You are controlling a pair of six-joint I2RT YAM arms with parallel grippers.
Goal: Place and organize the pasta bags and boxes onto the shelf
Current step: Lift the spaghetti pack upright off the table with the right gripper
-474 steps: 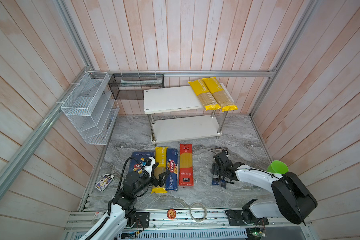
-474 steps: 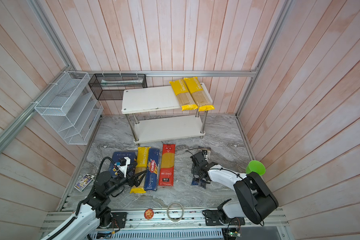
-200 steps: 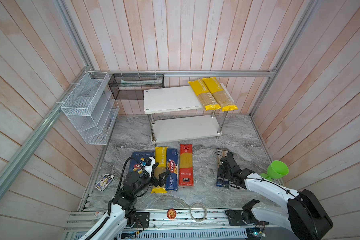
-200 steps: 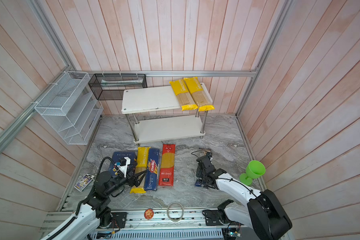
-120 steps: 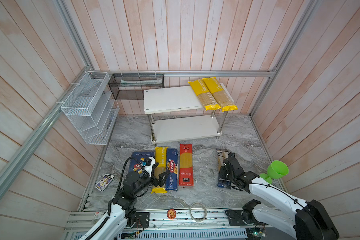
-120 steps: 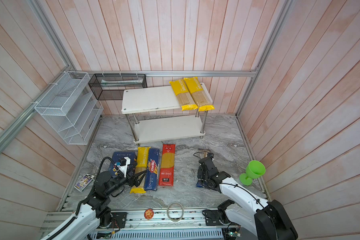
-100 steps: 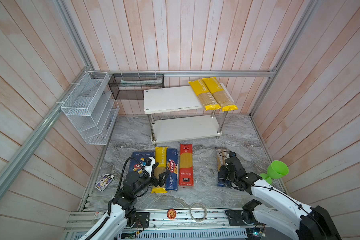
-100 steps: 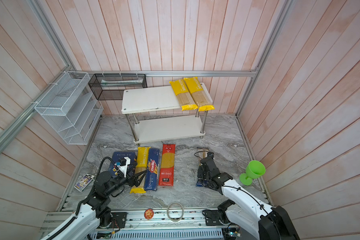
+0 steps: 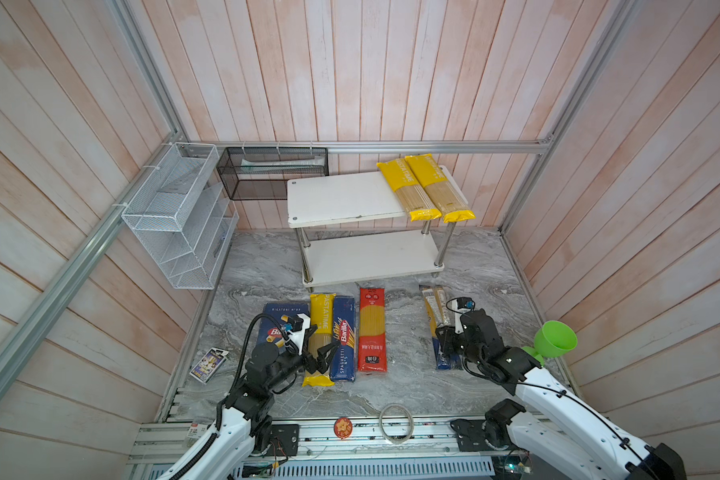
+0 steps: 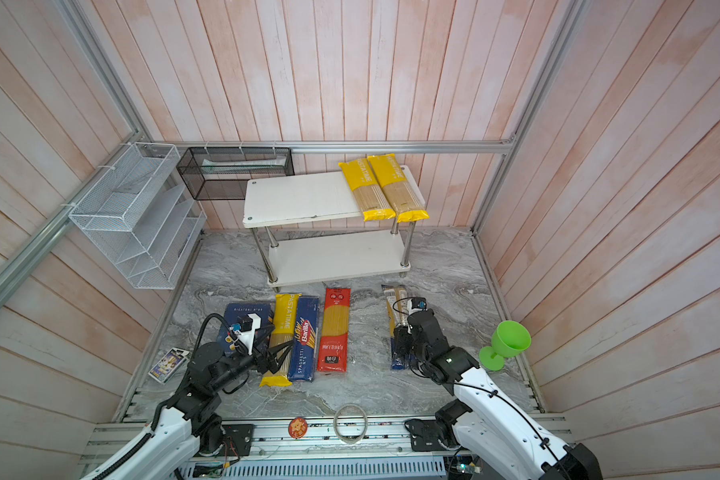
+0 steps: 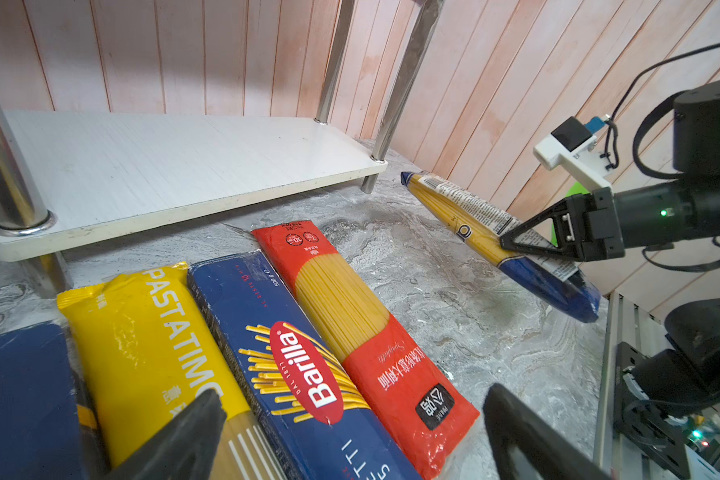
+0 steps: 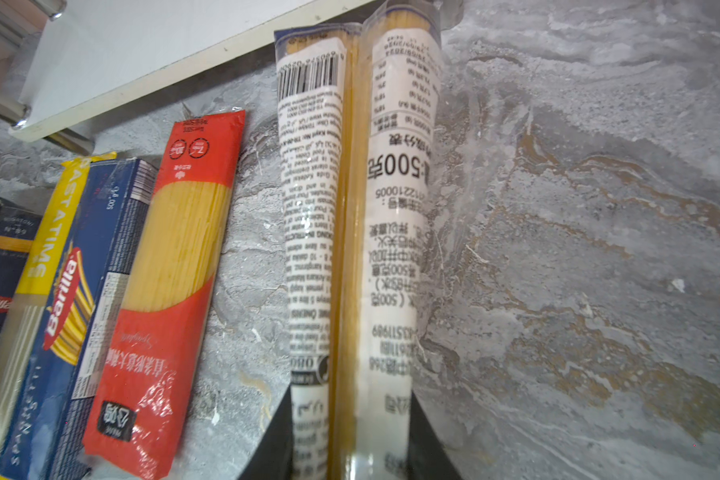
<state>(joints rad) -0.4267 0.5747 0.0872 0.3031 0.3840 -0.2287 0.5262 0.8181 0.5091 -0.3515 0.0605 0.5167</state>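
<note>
The shelf [image 9: 350,199] stands at the back with two yellow bags [image 9: 410,189] [image 9: 441,187] across its top board's right end; the lower board [image 9: 371,255] is bare. On the floor lie the rigatoni box [image 9: 277,318], a yellow bag [image 9: 321,328], the spaghetti box [image 9: 344,336] and the red bag [image 9: 371,328]. My right gripper [image 9: 447,345] is shut on the clear bag [image 12: 354,208], with black fingers [image 12: 275,440] pressed on both sides near its dark blue end [image 11: 558,286]. My left gripper [image 11: 350,436] hangs open above the near ends of the yellow bag [image 11: 142,332] and spaghetti box [image 11: 292,365].
A white wire-mesh rack [image 9: 175,216] and a black mesh basket [image 9: 271,174] hang on the left and back walls. A green cup [image 9: 553,343] stands right of my right arm. A purple card packet [image 9: 208,365], a tape ring [image 9: 396,419] and a round red badge [image 9: 343,427] lie near the front.
My right arm has risen and its jaws have closed on the clear bag. The left arm has not moved.
</note>
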